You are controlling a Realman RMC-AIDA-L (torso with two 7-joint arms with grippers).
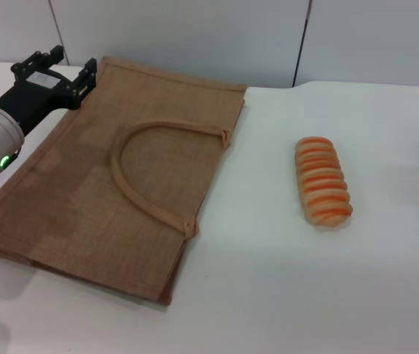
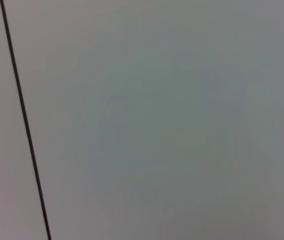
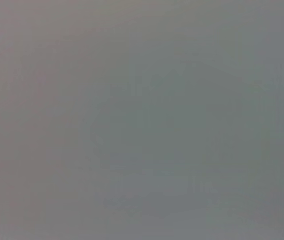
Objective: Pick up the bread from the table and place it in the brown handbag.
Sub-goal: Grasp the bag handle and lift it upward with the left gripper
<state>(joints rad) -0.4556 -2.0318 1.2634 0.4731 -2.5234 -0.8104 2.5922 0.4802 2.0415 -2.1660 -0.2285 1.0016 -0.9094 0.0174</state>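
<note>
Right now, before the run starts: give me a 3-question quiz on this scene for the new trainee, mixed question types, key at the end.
1. True or false: the bread already lies inside the handbag.
2. Multiple choice: where is the left pincer? A) over the handbag's far left corner B) closed around the bread C) resting on the bare table near the front edge
3. Fill in: the handbag lies ____ on the table, with an arched handle showing on top.

Key:
1. False. The bread sits on the bare table, to the right of the handbag and apart from it.
2. A. The right pincer is not in view.
3. flat
</note>
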